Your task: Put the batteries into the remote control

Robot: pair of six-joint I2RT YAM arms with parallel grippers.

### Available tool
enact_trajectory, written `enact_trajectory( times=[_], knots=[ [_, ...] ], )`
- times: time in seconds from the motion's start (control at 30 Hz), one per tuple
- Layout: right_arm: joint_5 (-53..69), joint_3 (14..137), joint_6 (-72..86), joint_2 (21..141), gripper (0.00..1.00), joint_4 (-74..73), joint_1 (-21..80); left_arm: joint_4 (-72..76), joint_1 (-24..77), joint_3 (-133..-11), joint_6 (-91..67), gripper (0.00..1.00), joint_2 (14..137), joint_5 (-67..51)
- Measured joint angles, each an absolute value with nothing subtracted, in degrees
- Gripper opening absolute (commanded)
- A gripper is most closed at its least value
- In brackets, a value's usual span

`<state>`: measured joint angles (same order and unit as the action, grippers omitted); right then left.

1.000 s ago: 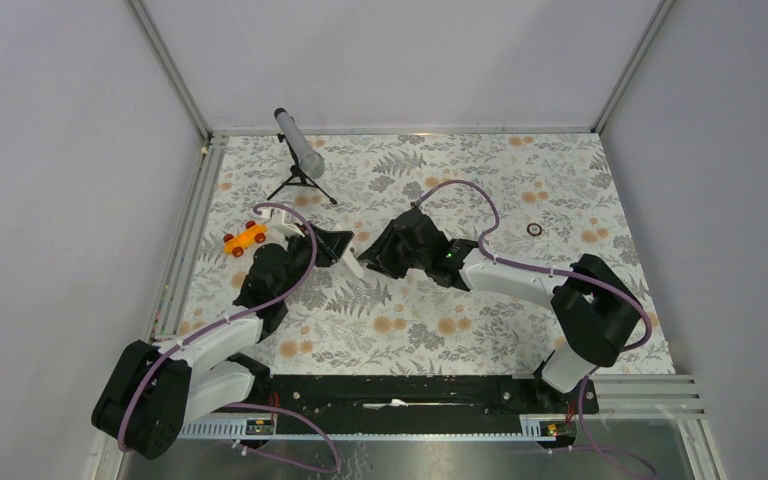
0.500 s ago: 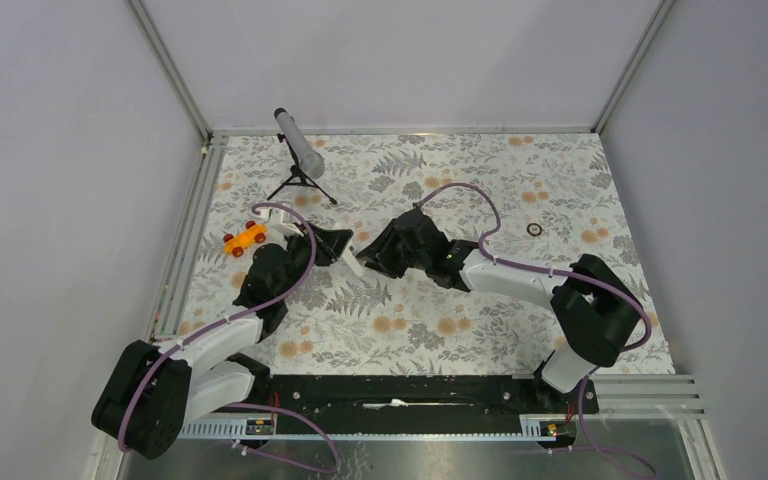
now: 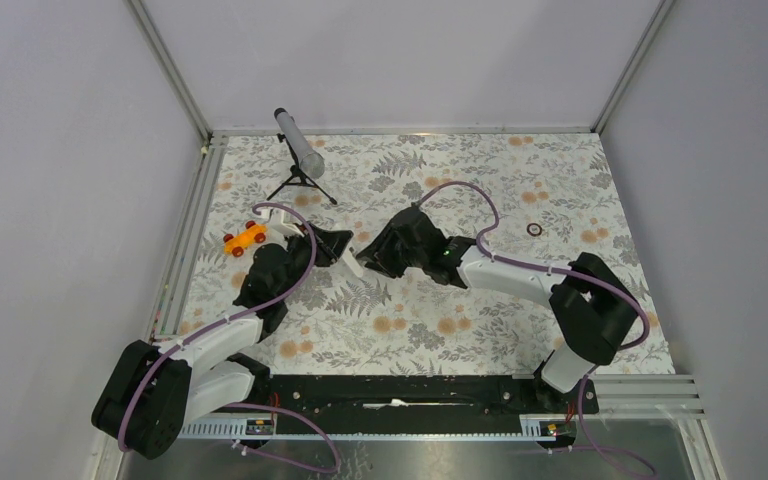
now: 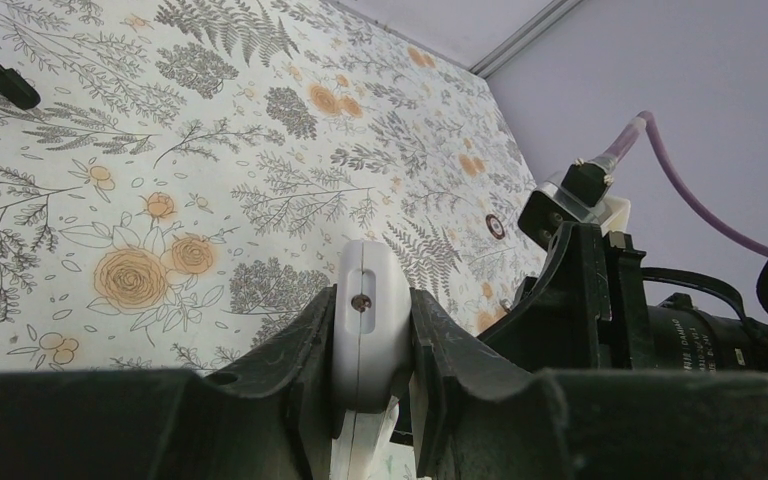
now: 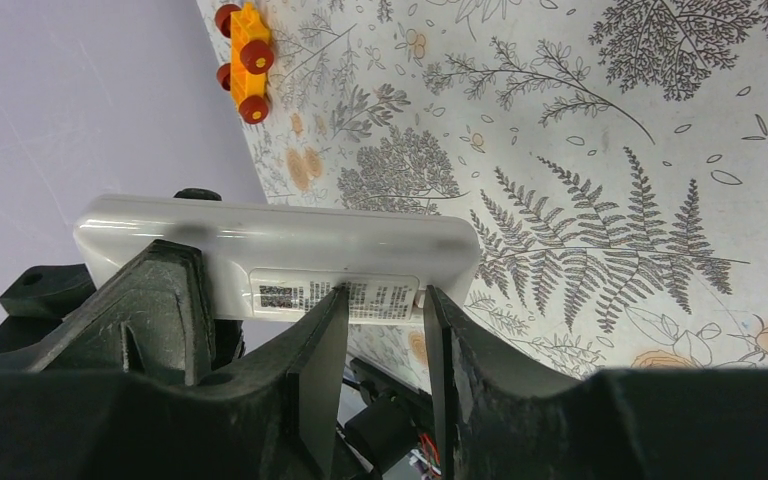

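Observation:
The white remote control (image 3: 352, 262) is held above the mat, pinched at one end by my left gripper (image 3: 338, 247). In the left wrist view the remote (image 4: 368, 310) stands edge-on between the shut fingers of the left gripper (image 4: 370, 335). My right gripper (image 3: 373, 259) meets the remote's other end. In the right wrist view the remote's labelled back (image 5: 280, 255) lies across the tips of my right gripper (image 5: 385, 297). The right jaws stand a little apart with nothing between them. No batteries show in any view.
An orange toy car (image 3: 244, 239) sits just left of the left gripper and shows in the right wrist view (image 5: 243, 55). A grey tube on a black tripod (image 3: 300, 150) stands at the back left. A thin black ring (image 3: 534, 229) lies at the right.
The right gripper has hardly moved. The left arm and the remote have stayed put.

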<state>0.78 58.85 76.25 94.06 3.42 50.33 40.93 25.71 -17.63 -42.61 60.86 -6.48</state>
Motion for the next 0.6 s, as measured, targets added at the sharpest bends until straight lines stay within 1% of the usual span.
enact_trajectory(
  times=[0.1, 0.37, 0.47, 0.6],
  knots=[
    [1.0, 59.5, 75.8, 94.8, 0.43, 2.5, 50.4, 40.1, 25.7, -17.6, -41.9, 0.00, 60.9, -6.7],
    [1.0, 59.8, 75.3, 95.8, 0.54, 2.3, 50.5, 39.3, 25.7, -17.6, -41.3, 0.00, 60.9, -5.9],
    [0.9, 58.0, 76.1, 95.4, 0.53, 4.4, 50.5, 39.1, 25.7, -17.6, -42.0, 0.00, 60.9, -5.5],
    [0.8, 55.6, 77.3, 94.1, 0.49, 7.4, 50.5, 39.1, 25.7, -17.6, -43.2, 0.00, 60.7, -5.7]
  ],
)
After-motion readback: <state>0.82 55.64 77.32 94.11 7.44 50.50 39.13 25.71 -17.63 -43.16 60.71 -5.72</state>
